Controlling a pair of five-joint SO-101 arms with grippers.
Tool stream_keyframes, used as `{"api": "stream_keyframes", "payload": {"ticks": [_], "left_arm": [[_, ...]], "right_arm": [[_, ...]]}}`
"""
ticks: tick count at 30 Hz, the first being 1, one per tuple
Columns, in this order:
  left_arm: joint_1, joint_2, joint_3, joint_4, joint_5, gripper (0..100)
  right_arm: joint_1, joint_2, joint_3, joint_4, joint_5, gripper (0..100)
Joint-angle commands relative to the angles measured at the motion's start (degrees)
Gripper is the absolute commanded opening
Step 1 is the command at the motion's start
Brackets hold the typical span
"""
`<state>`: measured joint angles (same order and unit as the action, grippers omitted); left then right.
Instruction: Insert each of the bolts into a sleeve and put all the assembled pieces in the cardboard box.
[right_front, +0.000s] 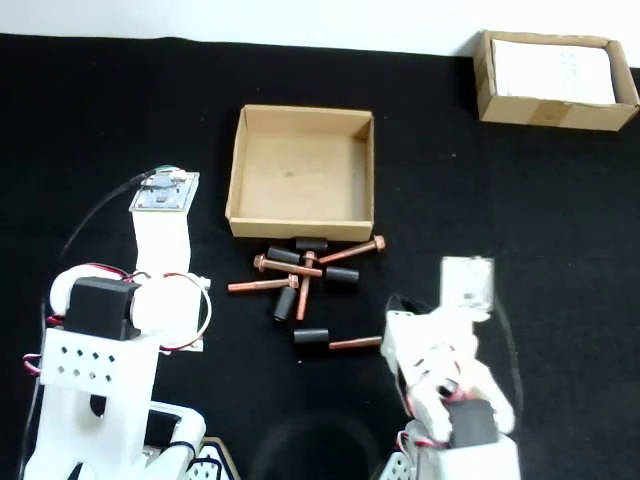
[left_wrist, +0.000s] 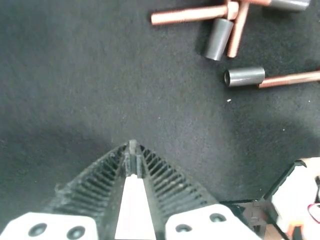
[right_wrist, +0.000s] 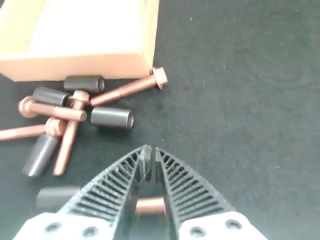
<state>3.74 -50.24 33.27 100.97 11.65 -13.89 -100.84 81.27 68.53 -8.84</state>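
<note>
Left gripper (left_wrist: 132, 148): jaws closed tip to tip, nothing held, above the bare black table (left_wrist: 75, 75), well apart from the loose parts. Right gripper (right_wrist: 149, 152): jaws closed, nothing between the tips. 1 bolt (right_wrist: 150, 205) lies on the table under its fingers, in line with a sleeve (right_wrist: 55, 197), while 4 other bolts (right_wrist: 127, 90) and 4 other sleeves (right_wrist: 111, 118) lie just ahead, beside the cardboard box (right_wrist: 75, 62).

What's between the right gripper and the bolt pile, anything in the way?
Nothing visible. Bare table lies between the right gripper and the bolts; the nearest sleeve lies just ahead of its tips. The cardboard box sits behind the pile, not in the path.
</note>
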Motion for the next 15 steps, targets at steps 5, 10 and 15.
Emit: {"api": "stream_keyframes", "payload": {"ticks": [5, 10, 15], "left_arm": [[0.1, 0.4, 3.3, -4.2, 8.0, 15], [-1.5, 0.0, 7.3, -7.7, 11.8, 35], [-10.5, -0.1, 13.4, -19.1, 15.1, 42]], "right_arm": [[-0.2, 31.9, -29.6, 19.1, 0.4, 6.8], [-5.3, 59.0, -51.5, 32.6, 8.4, 23.1], [-12.4, 68.4, -57.2, 32.6, 20.4, 23.5]]}}
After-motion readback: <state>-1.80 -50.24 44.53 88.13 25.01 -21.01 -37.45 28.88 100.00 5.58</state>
